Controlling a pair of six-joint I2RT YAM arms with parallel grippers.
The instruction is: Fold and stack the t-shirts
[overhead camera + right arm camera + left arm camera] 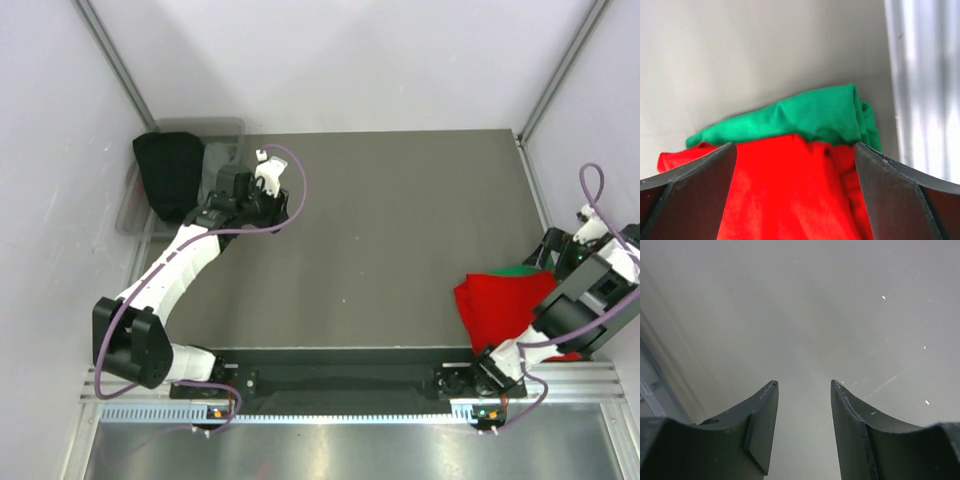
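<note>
Above red t-shirt (790, 200) — right pincer (795, 146) (agape) hangs.

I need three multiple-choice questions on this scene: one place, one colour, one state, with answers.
1. Where is the red t-shirt? A) far left corner B) near right of the table C) in a bin
2. The second t-shirt is: A) green B) blue C) yellow
3. The left gripper is: A) shut on cloth B) open, empty C) shut, empty
1B: the top view shows it at the near right. 2A: green cloth shows behind the red. 3B: its jaws stand apart, nothing between.
</note>
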